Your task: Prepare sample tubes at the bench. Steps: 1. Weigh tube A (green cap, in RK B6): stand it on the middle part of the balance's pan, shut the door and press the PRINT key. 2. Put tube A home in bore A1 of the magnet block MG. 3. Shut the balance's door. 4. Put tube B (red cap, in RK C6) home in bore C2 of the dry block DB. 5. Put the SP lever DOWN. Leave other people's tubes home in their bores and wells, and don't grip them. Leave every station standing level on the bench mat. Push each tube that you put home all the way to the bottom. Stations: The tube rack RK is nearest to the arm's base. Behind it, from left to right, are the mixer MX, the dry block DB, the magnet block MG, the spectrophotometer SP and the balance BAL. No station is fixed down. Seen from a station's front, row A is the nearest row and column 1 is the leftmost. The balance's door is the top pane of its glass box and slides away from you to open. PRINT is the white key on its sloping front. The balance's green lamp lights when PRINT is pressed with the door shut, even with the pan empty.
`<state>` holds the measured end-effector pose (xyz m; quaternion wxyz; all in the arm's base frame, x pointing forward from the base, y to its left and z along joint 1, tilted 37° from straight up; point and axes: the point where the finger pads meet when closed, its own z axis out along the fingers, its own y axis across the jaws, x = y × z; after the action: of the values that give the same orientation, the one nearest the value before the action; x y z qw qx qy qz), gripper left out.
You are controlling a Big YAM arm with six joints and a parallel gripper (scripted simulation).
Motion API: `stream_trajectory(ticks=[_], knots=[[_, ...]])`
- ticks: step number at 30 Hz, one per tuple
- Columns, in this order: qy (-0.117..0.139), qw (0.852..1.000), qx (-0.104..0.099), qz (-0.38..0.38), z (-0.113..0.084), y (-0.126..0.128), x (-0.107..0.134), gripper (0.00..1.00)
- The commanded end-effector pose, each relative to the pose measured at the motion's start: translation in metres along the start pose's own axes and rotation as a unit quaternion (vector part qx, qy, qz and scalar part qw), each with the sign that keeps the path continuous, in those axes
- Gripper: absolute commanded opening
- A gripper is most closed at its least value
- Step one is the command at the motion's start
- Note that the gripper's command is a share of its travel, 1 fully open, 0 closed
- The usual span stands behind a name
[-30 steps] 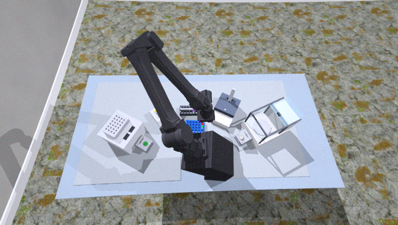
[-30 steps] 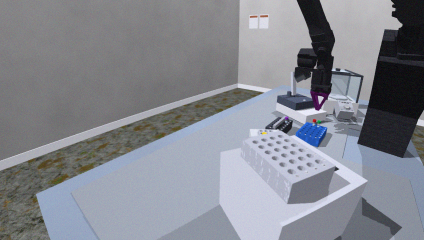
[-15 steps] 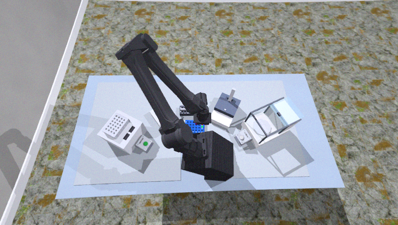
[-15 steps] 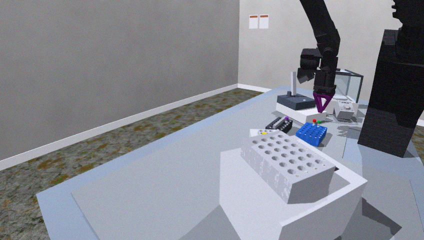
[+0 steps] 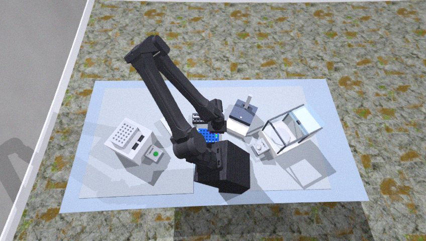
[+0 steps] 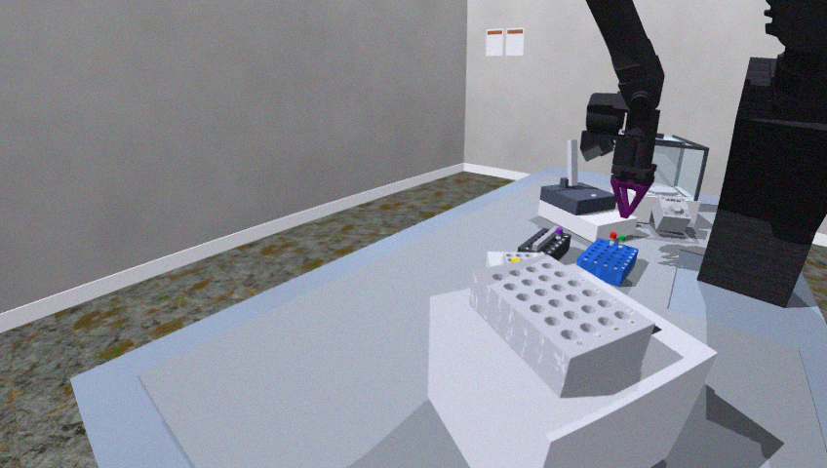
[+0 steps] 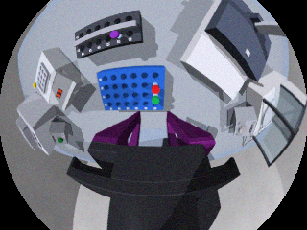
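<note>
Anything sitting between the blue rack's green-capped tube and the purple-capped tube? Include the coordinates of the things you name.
Yes: the red-capped tube point(image 6: 613, 236) point(image 7: 155, 89), next to the green-capped one point(image 6: 622, 238) point(image 7: 155, 100), as the wrist view shows.

dry block point(image 5: 167, 126) mostly hidden, balance lettering unreadable

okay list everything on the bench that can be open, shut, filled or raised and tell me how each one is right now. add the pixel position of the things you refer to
Gripper point(image 6: 624, 215) point(image 7: 153, 115): part open, nothing between its fingers
Balance door point(image 5: 305, 117): open, slid away from the front
Balance pan point(image 5: 280, 134): no tube on it
Green-capped tube point(image 6: 622, 238) point(image 7: 155, 100): upright in the blue rack
Red-capped tube point(image 6: 613, 236) point(image 7: 155, 89): upright in the blue rack
Spectrophotometer lever point(image 5: 247, 101) point(image 6: 571, 163): up
</note>
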<state>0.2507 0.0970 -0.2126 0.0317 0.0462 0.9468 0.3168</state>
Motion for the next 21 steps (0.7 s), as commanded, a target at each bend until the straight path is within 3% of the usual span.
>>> stream_trajectory(ticks=[1, 21], knots=[[0.000, 1.000, 0.000, 0.003, -0.0063, -0.0023, 0.0029, 0.36], [0.002, 1.000, 0.000, 0.000, -0.0026, -0.0005, 0.0037, 0.36]])
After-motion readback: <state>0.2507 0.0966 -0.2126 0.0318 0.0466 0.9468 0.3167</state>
